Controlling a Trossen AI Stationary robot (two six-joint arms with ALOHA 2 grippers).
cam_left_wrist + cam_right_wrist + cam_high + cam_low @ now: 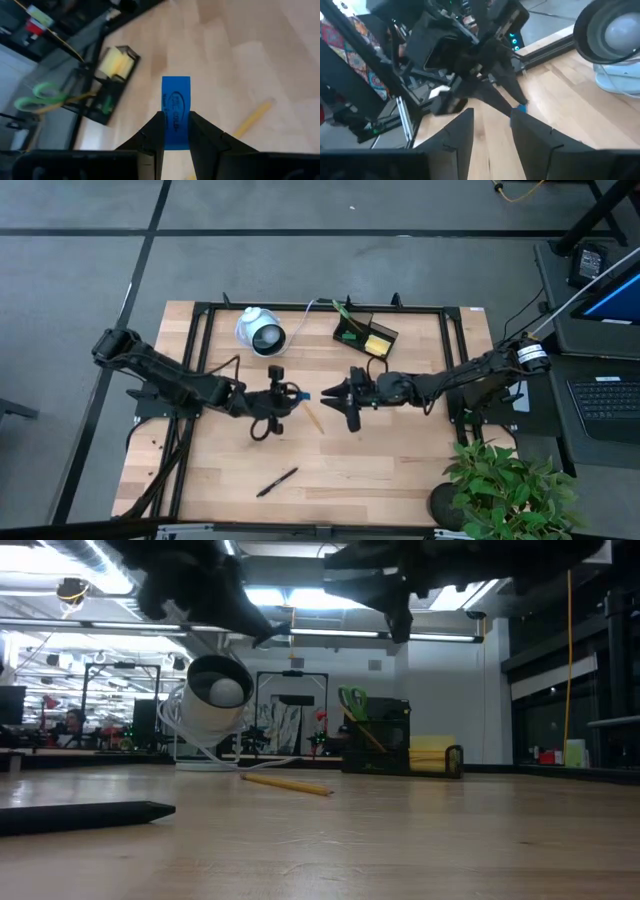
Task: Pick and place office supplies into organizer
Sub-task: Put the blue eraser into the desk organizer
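Note:
My left gripper [296, 394] is shut on a small blue eraser [175, 107] above the table's middle. My right gripper [338, 406] is open and empty just right of it, facing it; its own view shows its fingers [465, 125] spread before the eraser [521, 107]. The black organizer [365, 333] stands at the far edge. It holds green-handled scissors [40, 95] and a yellow sticky pad [116, 62]. A wooden pencil [312, 418] lies flat below the grippers. A black pen [277, 481] lies near the front edge. My left gripper pinches the eraser's near end [175, 136] between its two fingers, on its two long sides. The fingers come from the table's left and lie along the eraser. The free end [176, 85] sticks out past the fingertips, and the eraser is lifted clear of the table.
A white round device [260, 332] with a dark centre and a cable stands at the far edge, left of the organizer. A black frame [200, 320] borders the tabletop. A potted plant [510, 490] stands at the front right corner.

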